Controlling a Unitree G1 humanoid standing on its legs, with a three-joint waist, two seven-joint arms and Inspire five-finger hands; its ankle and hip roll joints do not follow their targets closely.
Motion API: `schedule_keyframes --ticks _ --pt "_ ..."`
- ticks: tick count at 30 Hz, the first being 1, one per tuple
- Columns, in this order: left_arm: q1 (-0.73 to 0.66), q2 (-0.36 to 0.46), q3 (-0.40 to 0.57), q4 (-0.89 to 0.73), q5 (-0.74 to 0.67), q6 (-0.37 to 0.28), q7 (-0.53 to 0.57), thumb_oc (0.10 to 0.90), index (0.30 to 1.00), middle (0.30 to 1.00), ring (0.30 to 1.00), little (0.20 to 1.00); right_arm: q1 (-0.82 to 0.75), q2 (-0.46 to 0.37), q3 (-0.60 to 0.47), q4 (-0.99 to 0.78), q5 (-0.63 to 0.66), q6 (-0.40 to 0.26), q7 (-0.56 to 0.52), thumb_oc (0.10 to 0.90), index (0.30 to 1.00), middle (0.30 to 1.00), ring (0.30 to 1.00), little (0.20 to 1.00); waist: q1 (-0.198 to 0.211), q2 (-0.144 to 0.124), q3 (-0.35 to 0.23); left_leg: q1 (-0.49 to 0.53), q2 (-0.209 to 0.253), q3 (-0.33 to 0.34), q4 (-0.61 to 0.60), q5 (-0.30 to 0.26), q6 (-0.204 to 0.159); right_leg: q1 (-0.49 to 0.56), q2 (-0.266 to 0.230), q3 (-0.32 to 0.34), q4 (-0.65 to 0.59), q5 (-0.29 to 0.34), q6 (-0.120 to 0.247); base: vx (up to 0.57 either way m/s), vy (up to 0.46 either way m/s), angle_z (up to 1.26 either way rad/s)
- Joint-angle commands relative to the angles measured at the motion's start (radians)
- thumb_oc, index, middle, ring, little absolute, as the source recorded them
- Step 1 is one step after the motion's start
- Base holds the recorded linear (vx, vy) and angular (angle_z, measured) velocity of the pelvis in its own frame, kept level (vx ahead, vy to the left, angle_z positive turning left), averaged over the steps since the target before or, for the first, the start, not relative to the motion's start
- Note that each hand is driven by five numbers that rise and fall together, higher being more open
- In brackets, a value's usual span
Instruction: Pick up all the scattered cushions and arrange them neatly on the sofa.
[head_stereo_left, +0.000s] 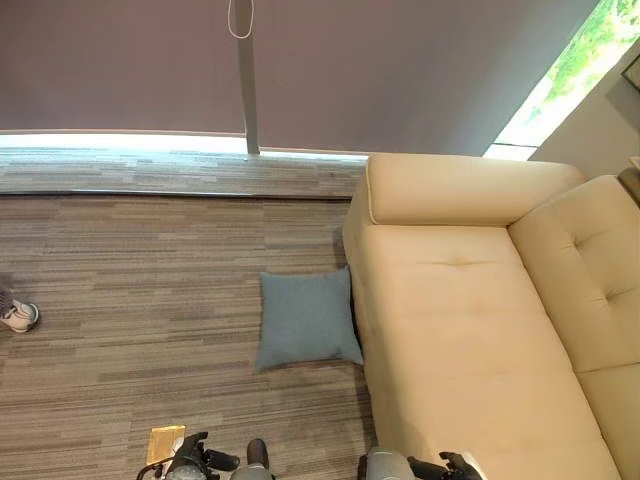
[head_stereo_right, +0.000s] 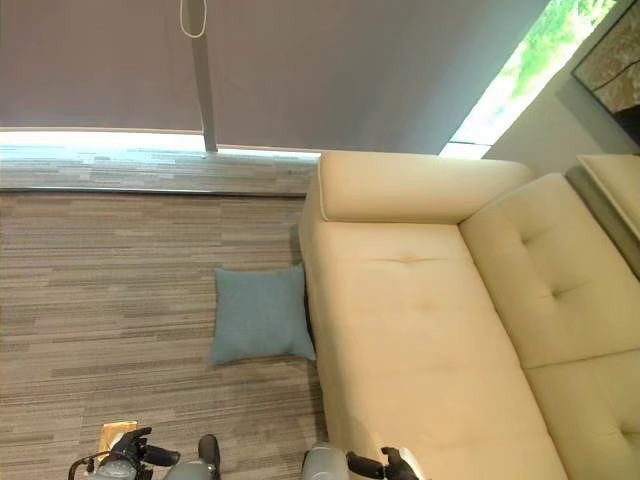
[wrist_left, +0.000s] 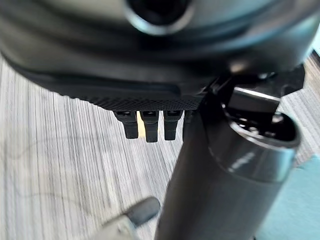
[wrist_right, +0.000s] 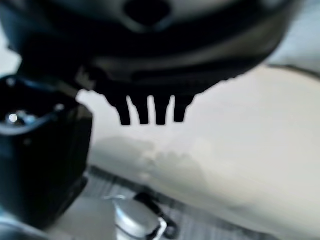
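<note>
Both arms hang low, near the sofa's (head_stereo_left: 470, 330) front end. The left hand (wrist_left: 150, 107) hangs over the carpet beside it, fingers (wrist_left: 149, 127) straight and holding nothing. The right hand (wrist_right: 150, 95) hovers above the sofa's seat, fingers (wrist_right: 160, 112) likewise straight and empty.

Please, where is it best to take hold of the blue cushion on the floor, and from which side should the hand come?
Probably at the free edge or corner away from the sofa. The blue cushion lies flat on the carpet, and its right edge is against the sofa base, so that side is blocked. Coming from above on the robot's left, the left hand could pinch the soft border and lift.
</note>
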Motion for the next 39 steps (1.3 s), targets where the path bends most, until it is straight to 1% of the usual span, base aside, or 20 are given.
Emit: schedule_keyframes --ticks 1,2,4,7,11,14,16,18,19,21,22,23,24,27,28,31,34,36,37,39 --pt "-0.007 0.014 -0.016 -0.013 0.024 -0.005 0.000 0.800 0.900 0.900 0.900 0.900 -0.008 0.018 0.046 -0.026 -0.012 -0.009 -0.009 0.800 0.900 0.900 0.900 0.900 -0.025 -0.007 0.047 -0.050 -0.054 -0.022 0.007 -0.067 -0.016 -0.016 0.026 -0.077 -0.115 0.021 0.022 0.18 0.030 0.10" --pt "-0.013 0.014 -0.015 -0.016 0.023 -0.003 0.000 0.800 0.900 0.900 0.900 0.900 -0.010 0.015 0.046 -0.030 -0.014 -0.009 -0.010 0.800 0.900 0.900 0.900 0.900 -0.031 -0.010 0.051 -0.046 -0.057 -0.017 0.007 -0.063 -0.012 -0.029 0.023 -0.124 -0.159 0.048 0.021 0.25 0.016 0.01" --pt "-0.016 0.013 -0.013 -0.020 0.027 -0.004 0.001 0.800 0.900 0.900 0.900 0.900 -0.008 0.011 0.051 -0.035 -0.027 -0.010 -0.014 0.800 0.900 0.900 0.900 0.900 -0.031 -0.013 0.052 -0.041 -0.064 -0.009 0.018 -0.076 -0.011 -0.022 0.013 -0.177 -0.195 0.052 0.021 0.15 -0.008 0.17" --pt "-0.010 0.000 -0.013 -0.028 0.029 -0.010 0.002 0.800 0.900 0.900 0.900 0.900 0.000 0.003 0.055 -0.037 -0.033 -0.012 -0.018 0.800 0.900 0.900 0.900 0.900 -0.032 -0.013 0.043 -0.040 -0.082 -0.002 0.036 -0.095 -0.007 0.013 0.034 -0.132 -0.232 0.042 0.009 0.13 -0.019 0.10" --pt "-0.018 -0.012 -0.006 -0.029 0.014 -0.010 0.007 0.800 0.900 0.900 0.900 0.900 -0.014 -0.002 0.054 -0.049 -0.024 -0.015 -0.023 0.800 0.900 0.900 0.900 0.900 -0.033 -0.003 0.036 -0.060 -0.076 0.013 0.069 -0.121 -0.011 0.005 0.033 -0.120 -0.228 0.035 0.000 0.12 -0.096 -0.12" --pt "-0.018 -0.013 0.009 -0.029 -0.004 -0.017 0.024 0.800 0.900 0.900 0.900 0.900 -0.023 -0.008 0.082 -0.103 -0.032 -0.030 -0.028 0.800 0.900 0.900 0.900 0.900 -0.042 -0.009 0.047 -0.131 -0.045 0.034 0.249 -0.153 -0.056 0.033 0.043 -0.090 -0.273 0.020 -0.020 0.05 -0.148 -0.03" --pt "-0.042 -0.013 0.019 -0.054 -0.037 -0.027 0.043 0.800 0.900 0.900 0.900 0.900 -0.037 -0.021 0.104 -0.155 -0.030 -0.040 -0.040 0.800 0.900 0.900 0.900 0.900 -0.023 -0.022 0.089 -0.236 0.001 0.009 0.458 -0.066 -0.110 0.058 0.062 -0.074 -0.300 0.023 -0.047 -0.06 -0.183 -0.12" --pt "-0.060 -0.020 0.024 -0.065 -0.076 -0.033 0.054 0.800 0.900 0.900 0.900 0.900 -0.046 -0.038 0.124 -0.194 -0.035 -0.043 -0.042 0.800 0.900 0.900 0.900 0.900 -0.016 -0.027 0.108 -0.295 0.001 -0.022 0.511 -0.067 -0.104 0.058 0.077 -0.065 -0.308 0.016 -0.057 -0.02 -0.082 -0.27" --pt "-0.065 -0.024 0.030 -0.070 -0.098 -0.041 0.055 0.800 0.900 0.900 0.900 0.900 -0.051 -0.046 0.135 -0.219 -0.043 -0.045 -0.044 0.800 0.900 0.900 0.900 0.900 -0.013 -0.025 0.113 -0.317 0.001 -0.035 0.469 -0.084 -0.092 0.048 0.082 -0.055 -0.304 0.012 -0.050 0.02 0.040 -0.29" --pt "-0.081 -0.027 0.043 -0.081 -0.144 -0.057 0.070 0.800 0.900 0.900 0.900 0.900 -0.067 -0.056 0.151 -0.247 -0.047 -0.050 -0.052 0.800 0.900 0.900 0.900 0.900 -0.009 -0.014 0.119 -0.314 0.007 -0.066 0.320 -0.078 -0.076 0.010 0.098 -0.021 -0.283 0.008 -0.036 0.03 0.168 -0.25" --pt "-0.089 -0.022 0.056 -0.094 -0.187 -0.072 0.091 0.800 0.900 0.900 0.900 0.900 -0.076 -0.061 0.149 -0.258 -0.040 -0.055 -0.055 0.800 0.900 0.900 0.900 0.900 0.001 -0.009 0.125 -0.320 0.022 -0.104 0.205 -0.029 -0.082 -0.006 0.110 0.000 -0.276 0.010 -0.027 0.07 0.256 -0.51" --pt "-0.088 -0.024 0.064 -0.084 -0.219 -0.080 0.079 0.800 0.900 0.900 0.900 0.900 -0.077 -0.068 0.138 -0.264 -0.025 -0.060 -0.054 0.800 0.900 0.900 0.900 0.900 0.001 0.007 0.118 -0.280 0.034 -0.121 0.086 -0.024 -0.076 -0.037 0.121 0.025 -0.248 -0.003 -0.022 -0.01 0.283 -0.79" --pt "-0.139 -0.005 0.081 -0.100 -0.268 -0.082 0.107 0.800 0.900 0.900 0.900 0.900 -0.077 -0.056 0.124 -0.271 -0.001 -0.058 -0.066 0.800 0.900 0.900 0.900 0.900 -0.010 0.009 0.139 -0.297 0.038 -0.115 0.050 0.020 -0.080 -0.122 0.120 0.026 -0.183 -0.004 -0.018 -0.03 0.212 -0.95" --pt "-0.175 0.016 0.082 -0.104 -0.290 -0.093 0.118 0.800 0.900 0.900 0.900 0.900 -0.088 -0.056 0.117 -0.277 0.013 -0.057 -0.080 0.800 0.900 0.900 0.900 0.900 -0.015 0.005 0.149 -0.334 0.032 -0.102 0.060 0.032 -0.077 -0.173 0.106 0.026 -0.162 -0.003 -0.016 -0.09 0.165 -0.62" --pt "-0.227 0.049 0.106 -0.115 -0.364 -0.107 0.129 0.800 0.900 0.900 0.900 0.900 -0.099 -0.054 0.113 -0.284 0.039 -0.054 -0.091 0.800 0.900 0.900 0.900 0.900 -0.023 -0.006 0.160 -0.368 0.008 -0.090 0.078 0.003 -0.070 -0.233 0.091 0.044 -0.114 -0.024 -0.005 0.00 0.200 -0.08" --pt "-0.334 0.118 0.137 -0.168 -0.495 -0.139 0.156 0.800 0.900 0.900 0.900 0.900 -0.097 -0.063 0.115 -0.347 0.044 -0.057 -0.117 0.800 0.900 0.900 0.900 0.900 -0.047 -0.025 0.215 -0.480 -0.009 -0.069 0.153 -0.024 -0.053 -0.334 0.053 0.051 -0.065 -0.007 0.017 -0.07 0.191 -0.30" --pt "-0.380 0.145 0.140 -0.201 -0.531 -0.149 0.170 0.800 0.900 0.900 0.900 0.900 -0.092 -0.071 0.117 -0.388 0.038 -0.060 -0.131 0.800 0.900 0.900 0.900 0.900 -0.060 -0.032 0.233 -0.559 -0.014 -0.062 0.213 -0.040 -0.044 -0.394 0.037 0.062 -0.046 0.000 0.021 -0.05 0.069 -0.01" --pt "-0.444 0.170 0.161 -0.277 -0.580 -0.187 0.235 0.800 0.900 0.900 0.900 0.900 -0.085 -0.079 0.119 -0.443 0.019 -0.066 -0.157 0.800 0.900 0.900 0.900 0.900 -0.076 -0.040 0.248 -0.664 -0.009 -0.053 0.270 -0.060 -0.037 -0.481 0.021 0.071 -0.019 0.004 0.024 -0.02 0.030 -0.03" --pt "-0.443 0.169 0.161 -0.278 -0.580 -0.186 0.235 0.800 0.900 0.900 0.900 0.900 -0.085 -0.079 0.119 -0.443 0.019 -0.066 -0.157 0.800 0.900 0.900 0.900 0.900 -0.077 -0.040 0.246 -0.666 -0.009 -0.053 0.271 -0.061 -0.037 -0.483 0.021 0.071 -0.018 0.004 0.024 0.00 0.000 0.00" --pt "-0.494 0.198 0.151 -0.345 -0.560 -0.205 0.297 0.800 0.900 0.900 0.900 0.900 -0.073 -0.087 0.105 -0.500 0.033 -0.090 -0.191 0.800 0.900 0.900 0.900 0.900 -0.101 -0.045 0.260 -0.769 -0.006 -0.053 0.332 -0.080 -0.033 -0.570 0.015 0.082 0.004 0.007 0.026 -0.01 -0.013 0.02"
